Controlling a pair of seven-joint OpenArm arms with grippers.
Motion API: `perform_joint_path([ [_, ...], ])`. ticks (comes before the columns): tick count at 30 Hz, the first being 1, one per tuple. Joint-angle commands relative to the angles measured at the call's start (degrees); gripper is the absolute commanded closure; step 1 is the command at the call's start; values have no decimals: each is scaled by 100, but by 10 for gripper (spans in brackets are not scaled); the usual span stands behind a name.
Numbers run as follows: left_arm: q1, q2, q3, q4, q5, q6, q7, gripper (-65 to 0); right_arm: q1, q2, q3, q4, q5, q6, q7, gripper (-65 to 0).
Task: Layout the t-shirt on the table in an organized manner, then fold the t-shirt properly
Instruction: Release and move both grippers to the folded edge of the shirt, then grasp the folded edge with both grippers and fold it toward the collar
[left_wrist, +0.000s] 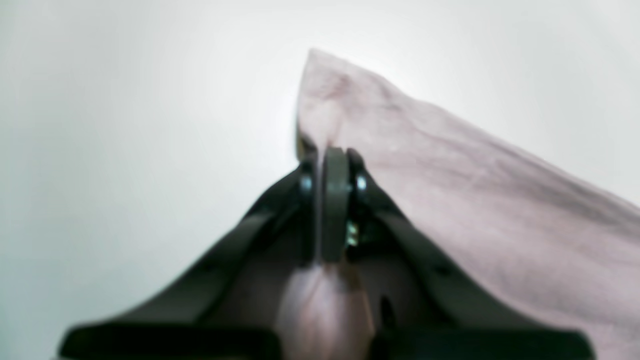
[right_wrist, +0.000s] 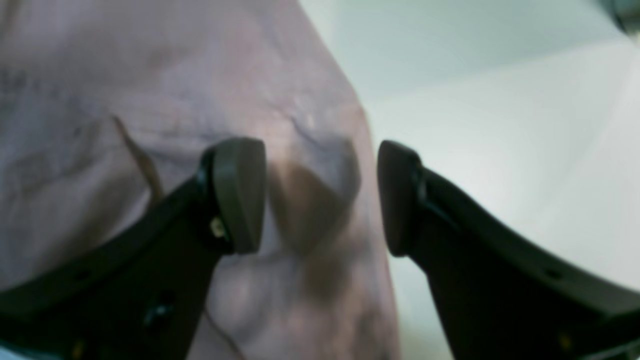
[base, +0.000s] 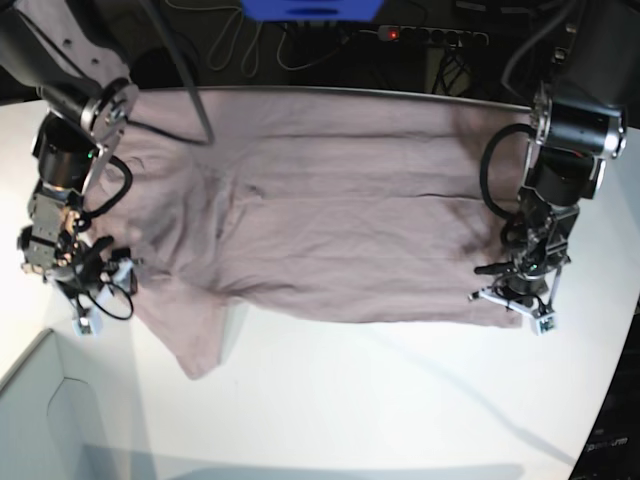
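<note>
T-shirt (base: 320, 210) lies spread across the table (base: 400, 400); left gripper (left_wrist: 332, 165) pinches its hem corner tight, while right gripper (right_wrist: 320, 195) gapes wide over its opposite edge, holding nothing.

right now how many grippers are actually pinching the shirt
1. The left gripper is shut on a corner of the t-shirt. The right gripper hangs open at the shirt's other edge, gripping nothing.
</note>
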Motion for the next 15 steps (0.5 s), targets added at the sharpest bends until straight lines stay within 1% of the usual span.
perform_joint_path([
  [1, -72, -9, -7, 13, -20, -27, 202, -12, 201, 121, -7, -17, 64, -257, 251, -358],
  [5, -63, -9, -7, 13, -20, -27, 202, 0, 254, 262, -7, -580, 64, -758, 928, -358],
  [7, -63, -9, -7, 13, -20, -27, 202, 0, 306, 341, -7, -861, 64, -1083, 1156, -358],
  [8, -63, -9, -7, 13, -29, -27, 202, 0, 306, 341, 11, -993, 64, -1189, 1244, -358],
  [11, -63, -9, -7, 13, -29, -27, 202, 0, 298, 447, 11, -1424, 64, -1198, 1376, -358],
  [15, -63, -18, -7, 13, -29, -27, 202, 0, 280, 455, 11, -1565, 64, -1198, 1402, -355],
])
